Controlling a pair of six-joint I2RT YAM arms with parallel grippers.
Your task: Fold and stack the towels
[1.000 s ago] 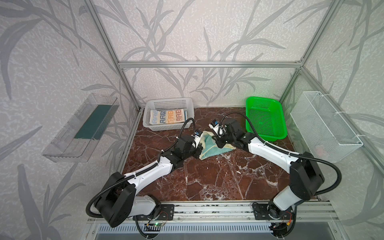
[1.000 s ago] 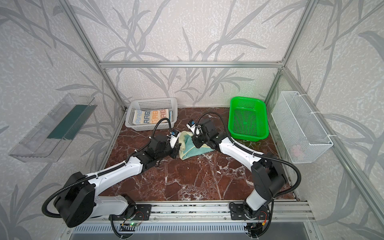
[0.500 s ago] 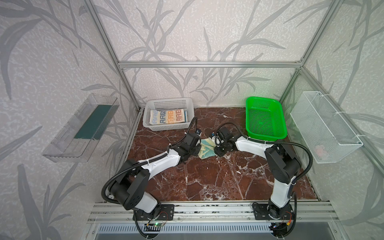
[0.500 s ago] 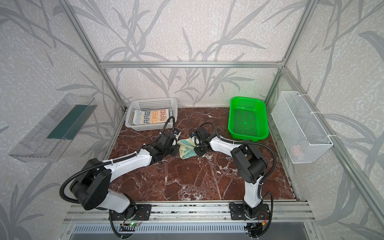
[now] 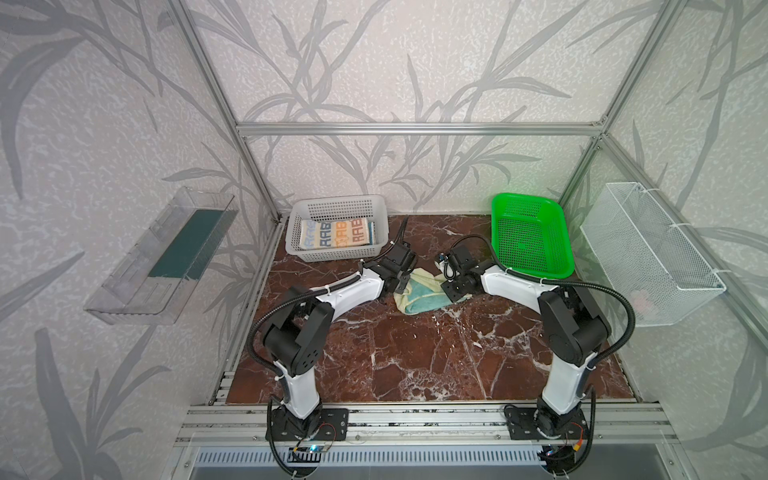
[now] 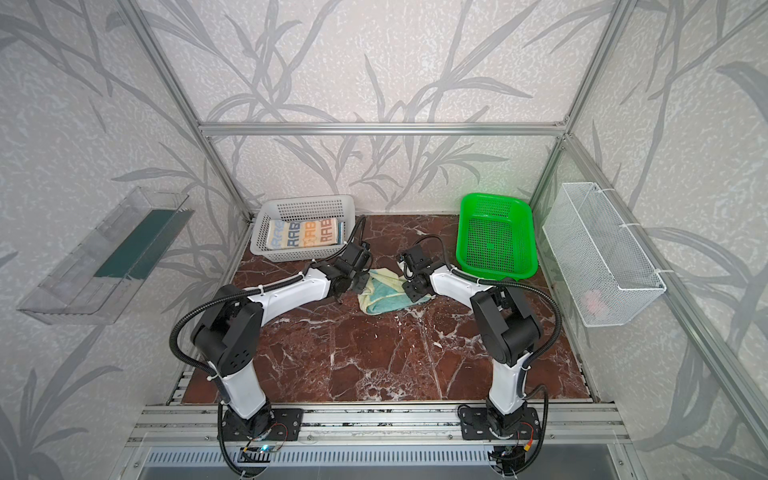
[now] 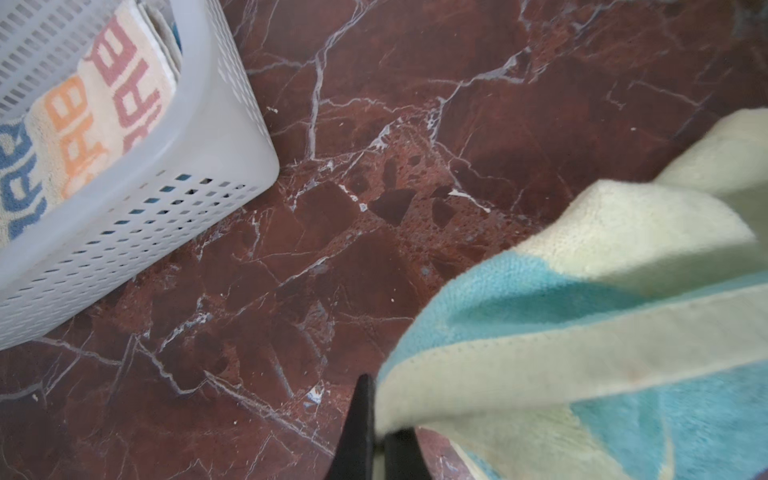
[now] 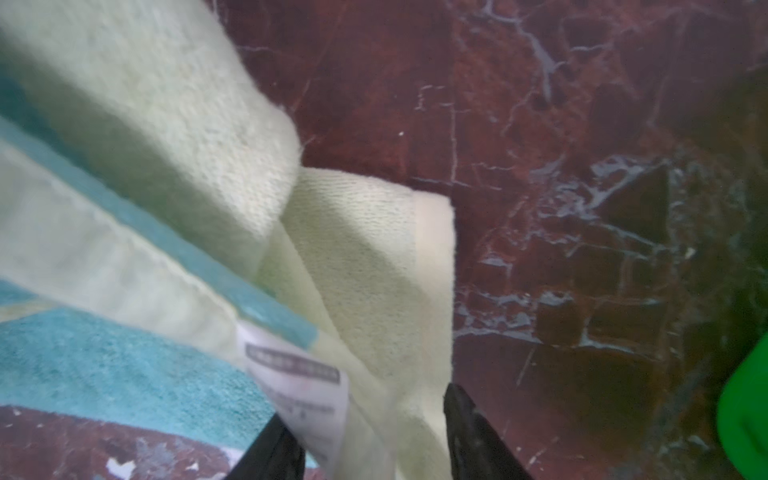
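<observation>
The teal and pale yellow towel point(image 5: 419, 296) point(image 6: 384, 296) lies rumpled on the marble floor between my two grippers. My left gripper point(image 5: 401, 286) point(image 7: 376, 415) is shut on its pale yellow hem point(image 7: 540, 357). At the towel's other side, my right gripper point(image 5: 451, 289) point(image 8: 365, 405) stands open, and the yellow edge with a white label point(image 8: 299, 382) lies loose between its fingers. The striped towel with "RABBIT" lettering point(image 5: 336, 235) point(image 6: 301, 234) point(image 7: 83, 124) lies folded in the white basket point(image 5: 340, 208). A blue cloth edge point(image 5: 372, 232) shows beneath it.
A green basket point(image 5: 528, 241) sits at the back right, close to my right arm. A white wire basket point(image 5: 648, 253) hangs on the right wall and a clear shelf point(image 5: 162, 257) on the left wall. The white basket's corner point(image 7: 232, 137) is near my left gripper.
Both arms have drawn back and come down, so the towel that hung between them now rests on the floor. My right gripper has opened and let go of its edge.
</observation>
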